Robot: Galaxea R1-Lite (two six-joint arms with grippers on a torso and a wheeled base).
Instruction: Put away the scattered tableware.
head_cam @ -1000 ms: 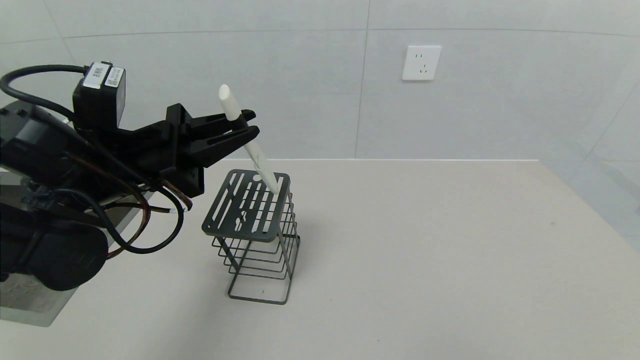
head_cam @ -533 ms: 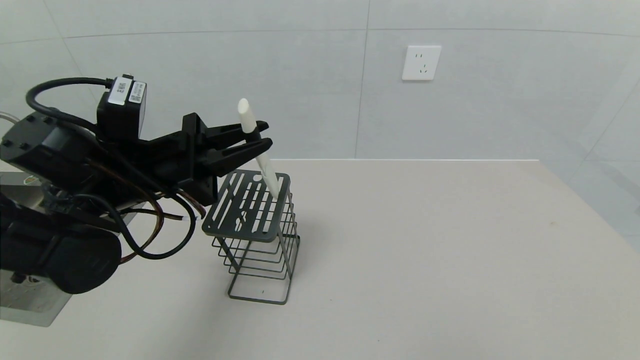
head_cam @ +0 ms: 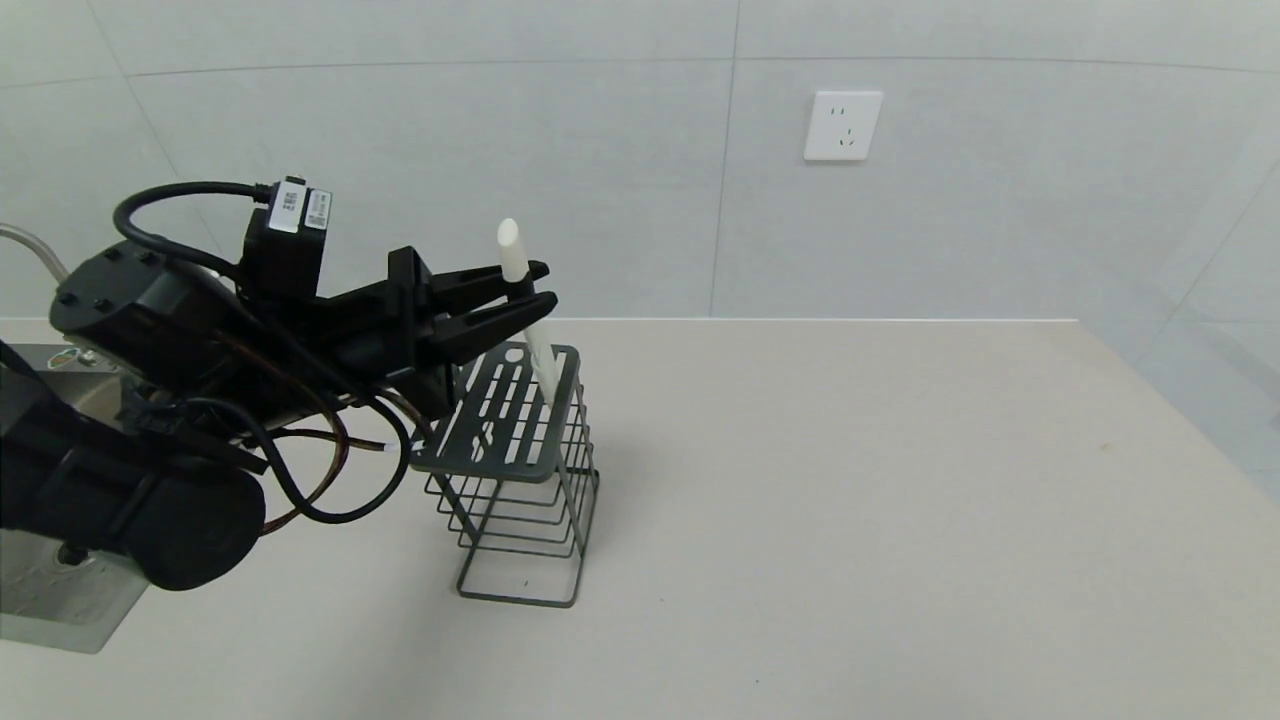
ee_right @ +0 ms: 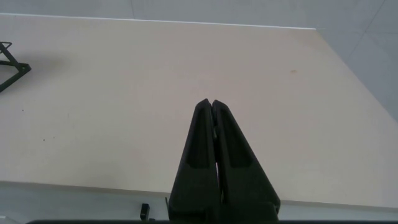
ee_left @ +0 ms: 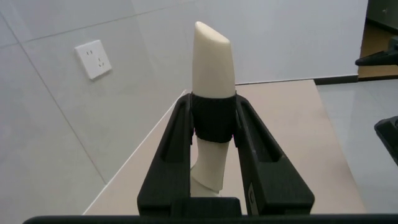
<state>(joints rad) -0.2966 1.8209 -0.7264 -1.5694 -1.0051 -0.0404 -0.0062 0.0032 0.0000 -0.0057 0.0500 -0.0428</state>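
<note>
My left gripper [head_cam: 528, 290] is shut on a white utensil handle [head_cam: 514, 250], held almost upright over the far right corner of a dark wire rack [head_cam: 515, 470]. The utensil's lower end passes into a slot of the rack's slotted top plate [head_cam: 495, 415] and is hidden below it. In the left wrist view the white handle [ee_left: 212, 62] sticks up between the black fingers [ee_left: 177, 137], clamped at a black band. My right gripper [ee_right: 213, 134] is shut with nothing in it, hanging over the bare beige table [ee_right: 155, 81].
The rack stands on a beige counter [head_cam: 850, 520] with open surface to its right and front. A metal sink [head_cam: 60, 600] lies at the left edge under my left arm. A grey tiled wall with a white socket [head_cam: 843, 125] closes the back.
My left gripper has moved right and down with the white utensil, bringing it more upright and sinking its lower end deeper into the rack's top slot.
</note>
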